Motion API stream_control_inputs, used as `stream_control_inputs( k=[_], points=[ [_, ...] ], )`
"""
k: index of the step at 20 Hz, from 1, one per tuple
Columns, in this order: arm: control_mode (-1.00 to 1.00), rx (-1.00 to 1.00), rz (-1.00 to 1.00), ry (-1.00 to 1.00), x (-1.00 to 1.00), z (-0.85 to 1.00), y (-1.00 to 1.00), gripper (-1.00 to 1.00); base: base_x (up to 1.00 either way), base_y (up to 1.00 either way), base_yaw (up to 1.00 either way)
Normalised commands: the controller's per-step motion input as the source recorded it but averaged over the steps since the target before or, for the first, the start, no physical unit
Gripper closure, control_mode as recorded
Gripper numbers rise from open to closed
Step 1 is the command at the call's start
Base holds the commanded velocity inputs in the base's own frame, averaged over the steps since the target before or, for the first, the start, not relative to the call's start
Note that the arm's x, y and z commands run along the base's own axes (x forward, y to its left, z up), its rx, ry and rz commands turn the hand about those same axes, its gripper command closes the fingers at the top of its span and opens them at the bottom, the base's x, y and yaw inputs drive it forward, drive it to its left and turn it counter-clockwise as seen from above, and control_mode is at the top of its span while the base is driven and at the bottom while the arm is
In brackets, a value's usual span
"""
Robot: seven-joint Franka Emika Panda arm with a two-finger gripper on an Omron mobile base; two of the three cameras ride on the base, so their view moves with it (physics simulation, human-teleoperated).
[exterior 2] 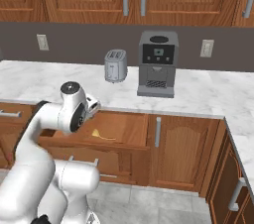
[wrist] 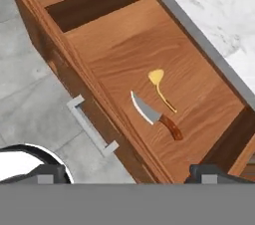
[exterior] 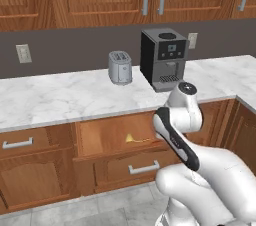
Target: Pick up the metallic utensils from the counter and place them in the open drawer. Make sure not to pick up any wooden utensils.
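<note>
With the gripper [wrist: 127, 174] spread wide and empty above the open drawer [wrist: 119, 45], where the gold spoon [wrist: 160, 85] and knife [wrist: 155, 115] lie side by side, premature closing of the drawer could omit any remaining metallic utensil.

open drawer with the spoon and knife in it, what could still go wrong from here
The knife and gold spoon lie loose and close together on the bare floor of the open drawer; a hard push shut could slide them around. The open tool hangs above the drawer's front edge, so a careless swing might clip the front or its handle.
</note>
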Motion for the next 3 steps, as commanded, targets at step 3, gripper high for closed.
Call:
stream_control_inputs(
  k=[3],
  points=[
    [-1.0, 0.03, -0.25, -0.06, -0.85, 0.83, -0.02, -1.0, 0.0, 0.0, 0.0]
  ],
)
